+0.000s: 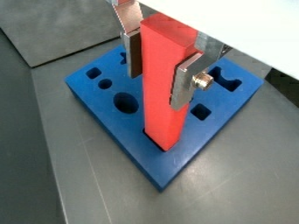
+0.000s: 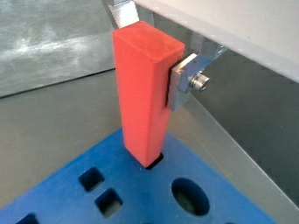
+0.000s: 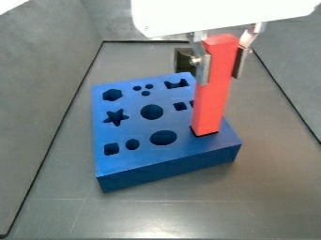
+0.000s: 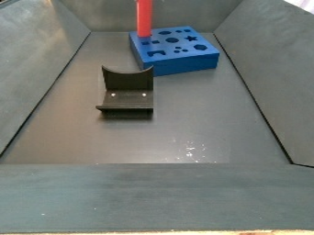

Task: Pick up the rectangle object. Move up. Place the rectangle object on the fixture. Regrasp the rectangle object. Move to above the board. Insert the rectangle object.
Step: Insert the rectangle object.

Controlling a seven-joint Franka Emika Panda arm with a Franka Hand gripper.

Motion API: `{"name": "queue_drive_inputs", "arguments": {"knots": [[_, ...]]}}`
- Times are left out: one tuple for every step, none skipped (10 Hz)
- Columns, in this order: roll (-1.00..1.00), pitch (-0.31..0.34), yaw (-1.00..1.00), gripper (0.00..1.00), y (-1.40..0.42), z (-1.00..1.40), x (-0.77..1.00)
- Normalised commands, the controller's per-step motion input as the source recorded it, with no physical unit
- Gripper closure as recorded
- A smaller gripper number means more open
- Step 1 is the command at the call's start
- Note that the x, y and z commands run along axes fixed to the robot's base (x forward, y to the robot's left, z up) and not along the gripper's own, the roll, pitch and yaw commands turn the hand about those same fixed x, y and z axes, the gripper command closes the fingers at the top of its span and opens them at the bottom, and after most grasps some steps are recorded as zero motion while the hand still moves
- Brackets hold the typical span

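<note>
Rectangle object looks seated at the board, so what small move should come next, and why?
Probably open the pincer. The rectangle object stands upright with its lower end already inside a hole near a corner of the board, its fingers clamped on its upper part. Releasing should let it settle.

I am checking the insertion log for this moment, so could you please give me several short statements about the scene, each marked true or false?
1. The slim red-orange rectangular bar stands upright with its lower end in a hole of the thick blue board. True.
2. The end effector is empty. False: its silver fingers clamp the bar's sides.
3. The dark olive-grey notched fixture holds the bar. False: its notch is empty.
4. The fixture stands apart from the board on the floor. True.
5. The bar lies flat on the board. False: it stands vertical.
</note>
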Motion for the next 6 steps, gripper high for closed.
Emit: {"name": "queue_drive_inputs", "arguments": {"knots": [[0.11,0.011,-0.03,1.00,0.02,-0.07,-0.14],[0.06,0.000,-0.03,1.00,0.00,-0.18,-0.07],[0.09,0.000,0.00,1.00,-0.10,-0.31,-0.01],[0.16,-0.131,0.00,1.00,-0.11,-0.57,-0.03],[0.24,-0.186,0.00,1.00,-0.11,-0.79,0.00],[0.27,-0.203,0.01,1.00,-0.10,-0.92,0.00]]}}
